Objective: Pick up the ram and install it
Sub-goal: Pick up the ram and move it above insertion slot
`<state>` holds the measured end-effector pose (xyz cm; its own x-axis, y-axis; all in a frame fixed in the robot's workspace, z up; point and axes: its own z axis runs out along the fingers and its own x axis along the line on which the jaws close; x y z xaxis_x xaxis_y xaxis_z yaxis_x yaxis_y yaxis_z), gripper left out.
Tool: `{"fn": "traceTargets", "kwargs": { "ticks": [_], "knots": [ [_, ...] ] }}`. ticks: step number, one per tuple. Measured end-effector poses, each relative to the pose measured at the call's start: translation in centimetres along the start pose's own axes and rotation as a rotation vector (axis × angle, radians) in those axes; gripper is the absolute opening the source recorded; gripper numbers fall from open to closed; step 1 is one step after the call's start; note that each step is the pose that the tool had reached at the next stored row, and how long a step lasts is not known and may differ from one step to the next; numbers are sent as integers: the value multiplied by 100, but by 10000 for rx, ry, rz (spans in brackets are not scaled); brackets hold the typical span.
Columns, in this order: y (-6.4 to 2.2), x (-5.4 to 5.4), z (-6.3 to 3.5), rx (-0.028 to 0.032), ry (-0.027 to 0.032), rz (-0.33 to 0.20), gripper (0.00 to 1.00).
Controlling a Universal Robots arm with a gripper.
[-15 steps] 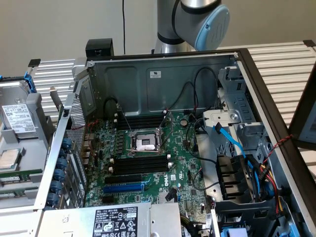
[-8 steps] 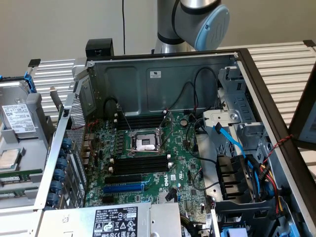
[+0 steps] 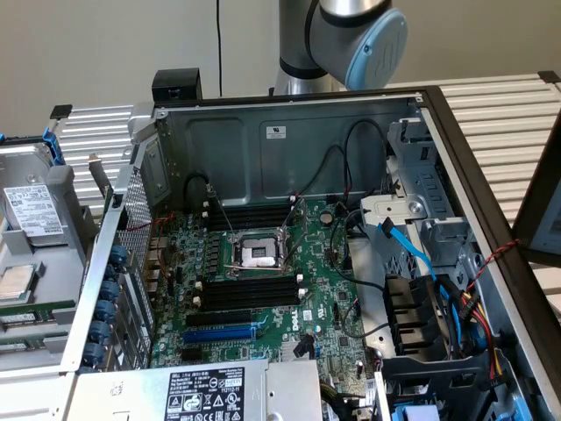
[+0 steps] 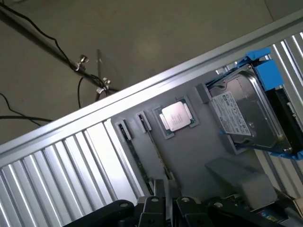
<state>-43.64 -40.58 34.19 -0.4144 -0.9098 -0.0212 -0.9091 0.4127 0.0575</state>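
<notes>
Your bench (image 3: 500, 110) is a pale metal surface of parallel ribbed slats. Behind it you have a plain beige wall (image 3: 96, 44), evenly lit. Your floor (image 4: 180, 28) is smooth grey-brown, and dark cables (image 4: 40, 38) lie across it.

Case (image 3: 263, 145): matt grey sheet metal, smooth. Motherboard (image 3: 263, 307) inside it: glossy green board with black plastic slots (image 3: 250, 291). Bench (image 3: 508, 114) around the case: ribbed bare aluminium, satin. Hard drive (image 4: 258, 109): shiny metal lid, white paper label, blue plastic bracket (image 4: 270, 71). Ram (image 3: 39, 306): green board. Arm (image 3: 337, 10): silver metal, blue plastic cap (image 3: 379, 48).
</notes>
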Motion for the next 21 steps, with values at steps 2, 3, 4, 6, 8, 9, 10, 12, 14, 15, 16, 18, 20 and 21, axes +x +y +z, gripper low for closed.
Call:
{"fn": "traceTargets", "kwargs": {
  "ticks": [2, 3, 4, 6, 8, 9, 10, 12, 14, 15, 16, 18, 20, 21],
  "knots": [
    [7, 5, 35, -7, 11, -234, 18],
    [11, 7, 55, -10, 16, -366, 20],
    [14, 10, 73, -13, 22, -485, 26],
    [16, 13, 109, -19, 33, -664, 26],
    [16, 16, 142, -25, 42, -773, 32],
    [21, 19, 162, -26, 43, -801, 32],
    [18, 19, 180, -27, 46, -870, 32],
    [1, 12, 214, -29, 60, -994, 32],
    [-19, 5, 250, -21, 90, -1122, 32],
    [-29, 1, 269, -14, 119, -1217, 32],
    [-35, -1, 287, -9, 143, -1316, 32],
    [-41, -1, 324, -11, 172, -1655, 32],
    [-43, 0, 357, -17, 193, -2009, 32],
    [-44, 0, 374, -20, 203, -2192, 32]
  ]
}}
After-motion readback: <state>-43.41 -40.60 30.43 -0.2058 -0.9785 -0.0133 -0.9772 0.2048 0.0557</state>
